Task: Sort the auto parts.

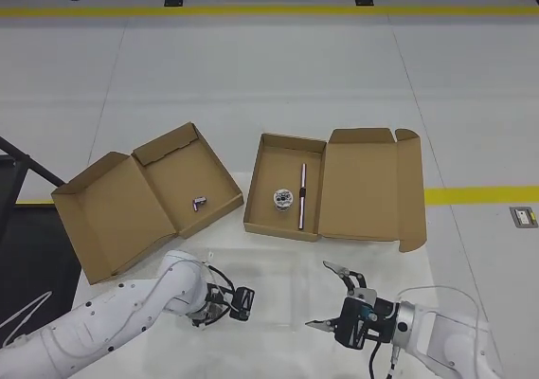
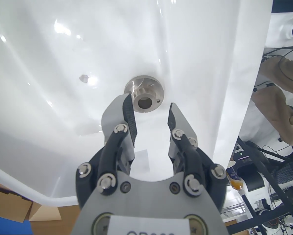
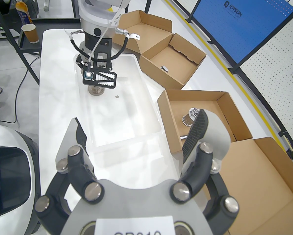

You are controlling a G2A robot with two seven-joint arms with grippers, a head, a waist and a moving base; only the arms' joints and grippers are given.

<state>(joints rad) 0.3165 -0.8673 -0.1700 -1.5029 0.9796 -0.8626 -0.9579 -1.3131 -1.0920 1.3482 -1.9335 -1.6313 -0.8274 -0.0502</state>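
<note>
Flanged pulley (image 2: 146, 94) in white tray (image 2: 63, 37); left gripper (image 2: 149, 100) above, jaws spread

The top view looks steeply down from above the arms at the surface (image 1: 411, 275). The left wrist view hangs close over the tray (image 2: 87, 37); the right wrist view, farther back, faces along that same tray toward the left arm (image 3: 99, 5).

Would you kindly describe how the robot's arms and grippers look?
The left arm and right arm: glossy white shells. The left gripper and right gripper: grey metal fingers, black ribbed pads, black linkages, silver bolts, white label. Black cables loop the left wrist.
</note>
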